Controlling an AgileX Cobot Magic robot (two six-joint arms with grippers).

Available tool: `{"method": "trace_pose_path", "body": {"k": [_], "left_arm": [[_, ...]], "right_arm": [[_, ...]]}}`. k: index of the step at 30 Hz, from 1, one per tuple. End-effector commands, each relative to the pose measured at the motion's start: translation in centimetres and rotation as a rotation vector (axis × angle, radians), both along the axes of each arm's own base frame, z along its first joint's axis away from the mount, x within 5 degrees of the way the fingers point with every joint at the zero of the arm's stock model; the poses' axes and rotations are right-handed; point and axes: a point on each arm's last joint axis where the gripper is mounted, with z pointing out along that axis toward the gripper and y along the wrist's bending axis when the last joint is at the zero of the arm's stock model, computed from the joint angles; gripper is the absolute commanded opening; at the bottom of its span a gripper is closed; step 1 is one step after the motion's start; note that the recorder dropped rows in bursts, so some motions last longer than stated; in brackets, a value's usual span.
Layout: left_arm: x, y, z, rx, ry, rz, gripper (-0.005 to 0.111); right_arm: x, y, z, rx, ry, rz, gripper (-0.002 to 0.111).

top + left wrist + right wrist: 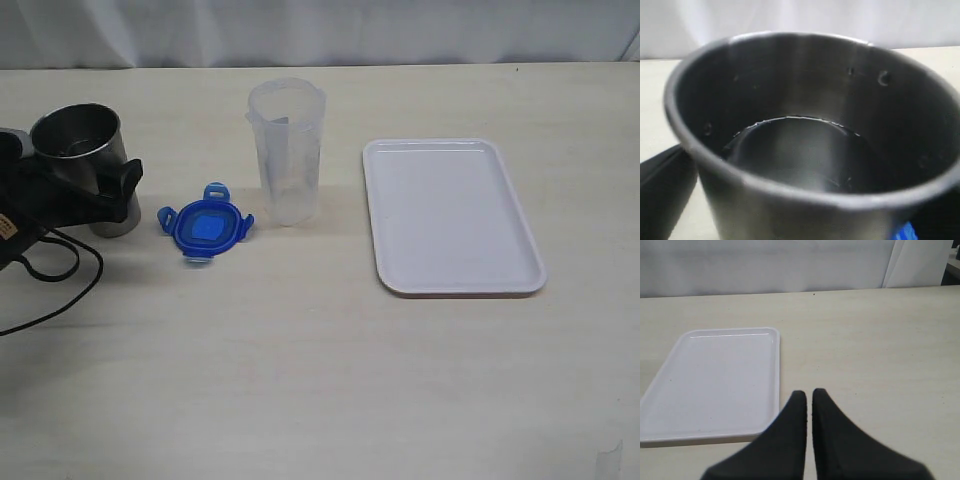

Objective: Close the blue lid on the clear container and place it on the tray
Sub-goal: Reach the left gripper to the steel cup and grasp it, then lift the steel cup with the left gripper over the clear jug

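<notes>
The blue lid [205,225] lies flat on the table, just left of the clear container [287,150], which stands upright and uncovered. The white tray [450,215] lies right of the container with nothing on it. My left gripper [88,188] is at the far left, open around a grey steel cup [78,145]. That cup [805,125] fills the left wrist view, with a sliver of the blue lid [905,233] at one edge. My right gripper [809,395] is shut on nothing, hovering over bare table beside the tray [715,380]. It is outside the exterior view.
A black cable [55,290] loops on the table below the left arm. A pale curtain [320,30] runs behind the table's far edge. Bare tabletop [320,380] stretches across the front.
</notes>
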Motion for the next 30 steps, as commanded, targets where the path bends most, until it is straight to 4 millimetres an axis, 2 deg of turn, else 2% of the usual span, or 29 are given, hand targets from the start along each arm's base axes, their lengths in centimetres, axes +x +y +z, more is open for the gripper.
{"method": "trace_pose_path", "body": {"k": [1, 23, 25, 27, 30], "left_arm": [[0.41, 0.14, 0.30, -0.015, -0.029, 0.030, 0.105], [1.01, 0.04, 0.15, -0.028, -0.034, 0.023, 0.103], [1.01, 0.04, 0.15, -0.028, -0.034, 0.023, 0.097], [0.99, -0.02, 0.15, -0.028, -0.034, 0.016, 0.085], [0.91, -0.26, 0.14, -0.025, -0.033, -0.013, 0.059]], "right_arm": [[0.01, -0.03, 0.07, -0.001, -0.016, -0.005, 0.004], [0.01, -0.03, 0.07, -0.001, -0.016, -0.005, 0.004], [0.01, -0.03, 0.07, -0.001, -0.016, -0.005, 0.004], [0.01, -0.03, 0.07, -0.001, -0.016, -0.005, 0.004], [0.01, -0.03, 0.07, -0.001, -0.016, -0.005, 0.004]]}}
